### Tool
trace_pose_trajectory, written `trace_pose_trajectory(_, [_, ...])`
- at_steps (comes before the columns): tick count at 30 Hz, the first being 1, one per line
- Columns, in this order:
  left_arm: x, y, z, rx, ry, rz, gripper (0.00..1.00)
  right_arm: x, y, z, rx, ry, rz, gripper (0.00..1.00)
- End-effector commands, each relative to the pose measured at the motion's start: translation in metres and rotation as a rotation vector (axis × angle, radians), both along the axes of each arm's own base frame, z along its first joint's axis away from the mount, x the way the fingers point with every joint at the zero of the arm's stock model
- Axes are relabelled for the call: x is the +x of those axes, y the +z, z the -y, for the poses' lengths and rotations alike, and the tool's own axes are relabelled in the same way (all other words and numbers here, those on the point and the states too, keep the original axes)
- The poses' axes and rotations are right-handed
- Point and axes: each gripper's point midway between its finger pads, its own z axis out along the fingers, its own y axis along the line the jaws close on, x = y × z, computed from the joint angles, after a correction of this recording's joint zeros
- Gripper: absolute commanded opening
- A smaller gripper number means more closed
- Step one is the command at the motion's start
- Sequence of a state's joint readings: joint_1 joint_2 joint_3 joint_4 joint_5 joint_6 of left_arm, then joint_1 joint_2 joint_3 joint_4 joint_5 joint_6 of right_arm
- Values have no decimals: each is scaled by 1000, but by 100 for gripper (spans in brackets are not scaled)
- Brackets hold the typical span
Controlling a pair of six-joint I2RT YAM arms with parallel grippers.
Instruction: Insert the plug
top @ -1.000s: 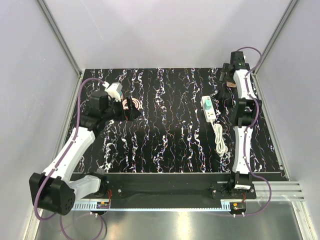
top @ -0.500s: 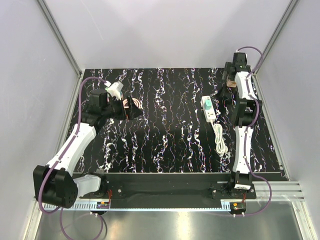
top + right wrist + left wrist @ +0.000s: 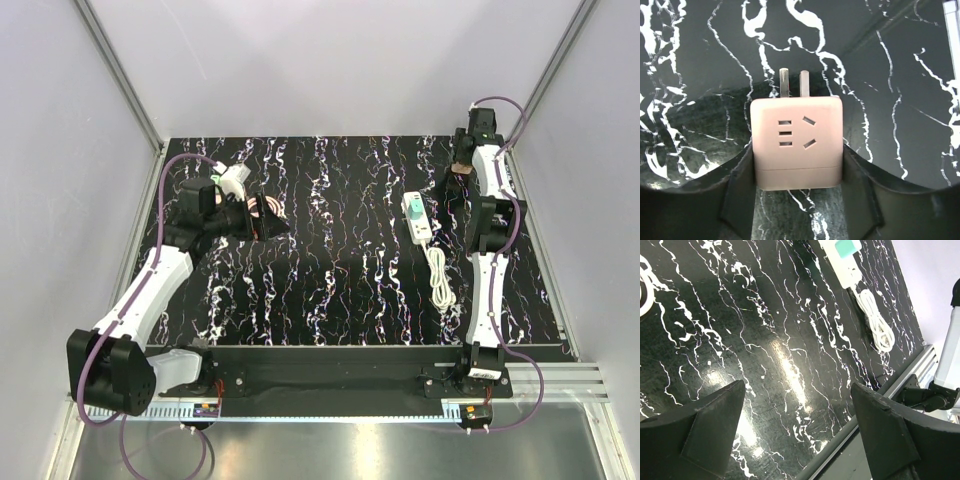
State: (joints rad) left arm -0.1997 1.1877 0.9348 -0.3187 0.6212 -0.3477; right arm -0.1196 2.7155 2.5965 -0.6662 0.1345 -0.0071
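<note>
The plug [image 3: 796, 135], a rigid, likely light peach block with prongs pointing away, is clamped by its smooth flat sides in the right gripper [image 3: 796, 167] over the table's [image 3: 340, 290] far right corner, beyond the power strip [image 3: 418, 218]; the left gripper [image 3: 795, 440] stands apart, empty.

Your plug [image 3: 796, 142] is a peach-tan, roughly cube-shaped block with rounded corners. The face turned toward the right wrist camera carries small slots: three short bars stacked in a column, with two slanted ones beside them. Two flat metal prongs [image 3: 792, 83] stick out of its far side, pointing toward the black marbled desk [image 3: 700, 60]. You have it pinched in the right gripper [image 3: 797, 175], at the desk's far right corner, close to the right edge.
</note>
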Motion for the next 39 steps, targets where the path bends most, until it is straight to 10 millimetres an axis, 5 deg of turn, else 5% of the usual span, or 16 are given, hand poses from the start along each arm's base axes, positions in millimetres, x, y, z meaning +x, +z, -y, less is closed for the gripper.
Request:
trace_pose_trajectory(1, [1, 10, 4, -29, -33, 56, 91, 8, 28, -6, -15, 62, 58, 47])
trace_pose_trajectory(3, [1, 11, 5, -33, -35, 59, 91, 7, 45, -6, -31, 79, 73, 24])
trace_pose_trajectory(5, [1, 12, 4, -35, -32, 59, 93, 3, 58, -10, -22, 104, 82, 13])
trace_pose_trajectory(6, [1, 12, 5, -37, -34, 58, 94, 1, 86, -16, -9, 128, 121, 6])
trace_pose_trajectory(8, [0, 12, 6, -42, -38, 59, 95, -7, 108, -23, 16, 151, 140, 1])
trace_pose_trajectory(11, [0, 14, 6, -47, -39, 62, 95, -31, 161, -62, 129, 316, 185, 0])
trace_pose_trajectory(12, [0, 14, 6, -48, -41, 62, 96, -48, 191, -88, 207, 429, 214, 0])
trace_pose_trajectory(14, [-1, 16, 5, -46, -36, 70, 96, -73, 196, -115, 303, 550, 196, 0])
trace_pose_trajectory(15, [-1, 17, 5, -45, -35, 75, 96, -98, 228, -143, 397, 692, 241, 0])
trace_pose_trajectory(17, [-1, 18, 4, -43, -30, 82, 96, -130, 231, -169, 527, 826, 223, 0])
trace_pose_trajectory(18, [-1, 19, 4, -43, -26, 84, 96, -160, 258, -194, 634, 973, 260, 0])
trace_pose_trajectory(20, [-2, 20, 4, -46, -29, 88, 96, -191, 261, -215, 762, 1088, 243, 0])
trace_pose_trajectory(21, [-1, 22, 4, -49, -29, 95, 96, -220, 285, -228, 852, 1214, 279, 0])
trace_pose_trajectory(26, [-4, 29, 5, -59, -35, 111, 96, -310, 310, -285, 1007, 1513, 284, 0])
trace_pose_trajectory(29, [-6, 34, 6, -67, -41, 129, 96, -333, 310, -303, 988, 1567, 275, 0])
trace_pose_trajectory(39, [-13, 45, 12, -85, -73, 165, 96, -355, 307, -317, 926, 1544, 240, 0])
